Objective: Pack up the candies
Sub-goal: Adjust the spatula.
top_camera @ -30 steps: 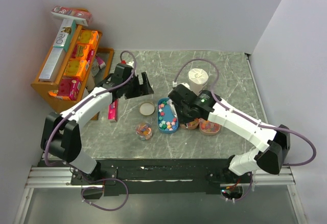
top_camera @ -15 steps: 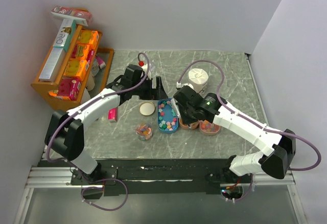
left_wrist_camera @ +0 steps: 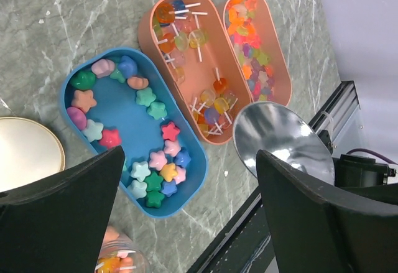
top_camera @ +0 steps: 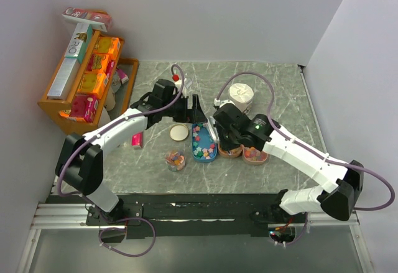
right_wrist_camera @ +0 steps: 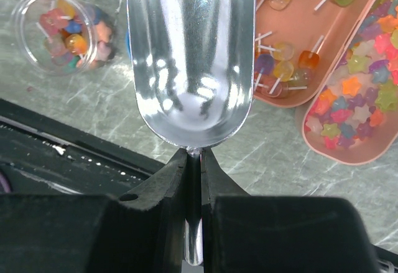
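Cup: a small clear cup [right_wrist_camera: 62,27] stands nearest the arm bases on the grey marbled surface [top_camera: 280,92]; it holds mixed sweets, some on sticks; it sits apart from the trays, to the near left of the blue one
Candies: the candies [left_wrist_camera: 157,108], star-shaped in pink, green, yellow, blue and orange, lie loose in a blue tray [left_wrist_camera: 121,108]; smaller stars fill the outer peach tray [left_wrist_camera: 277,49]; the middle peach tray [left_wrist_camera: 208,55] holds stick lollipops; the three trays lie side by side, close together
Right end effector: the right end effector [right_wrist_camera: 194,161] is pressed together on the thin handle of a metal scoop [right_wrist_camera: 189,55]; the bowl hangs over the near ends of the trays and hides part of the blue tray in the right wrist view
Lid: a cream round lid [top_camera: 179,132] lies flat just left of the blue tray
Packet: a flat pink packet [top_camera: 137,139] lies further left, partly under the left arm
Left end effector: the left end effector [top_camera: 191,108] is spread wide with nothing between its fingers [left_wrist_camera: 62,211]; it hovers over the far end of the blue tray
In the way: the scoop sits near the right finger in the left wrist view, beside the near end of the peach trays
Far side: a white cylindrical thing [top_camera: 241,94] stands beyond the peach trays; a wooden rack [top_camera: 53,108] with orange boxes [top_camera: 93,81] stands at the far left
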